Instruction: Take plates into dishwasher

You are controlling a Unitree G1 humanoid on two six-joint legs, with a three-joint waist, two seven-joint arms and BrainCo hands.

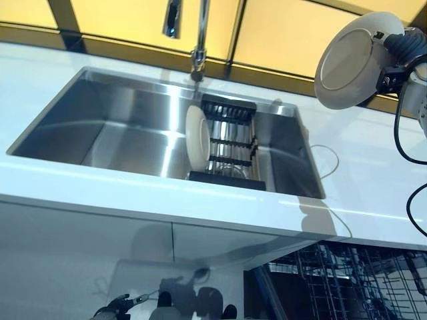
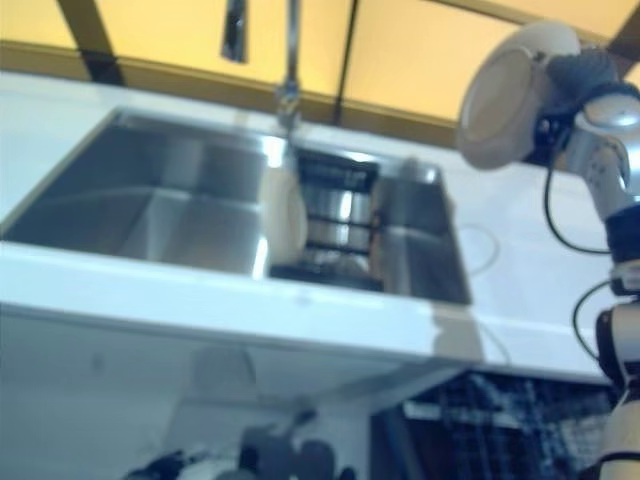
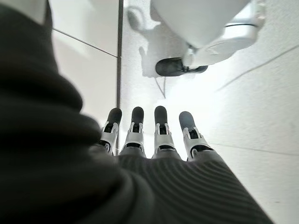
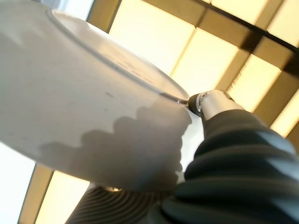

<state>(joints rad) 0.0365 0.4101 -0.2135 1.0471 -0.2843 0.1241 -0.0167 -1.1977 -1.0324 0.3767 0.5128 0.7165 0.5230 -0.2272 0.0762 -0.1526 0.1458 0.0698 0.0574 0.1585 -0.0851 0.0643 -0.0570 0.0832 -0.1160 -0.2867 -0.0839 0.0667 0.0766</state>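
Observation:
A white plate [image 1: 350, 60] is held high above the counter's right end, tilted with its underside toward me. My right hand [image 1: 400, 50] is shut on its rim; in the right wrist view the plate [image 4: 84, 107] fills most of the frame, and the thumb [image 4: 210, 103] lies over its edge. A second white plate [image 1: 197, 137] stands on edge in a black dish rack [image 1: 230, 143] inside the sink. My left hand [image 1: 117, 307] hangs low in front of the cabinet, its fingers [image 3: 161, 135] straight and holding nothing.
The steel sink [image 1: 120, 127] is set in a white counter [image 1: 373, 173], with a faucet [image 1: 199, 40] behind it. Below the counter at the lower right, the wire rack of the open dishwasher [image 1: 353, 280] sticks out. White cabinet fronts [image 1: 87, 253] lie under the sink.

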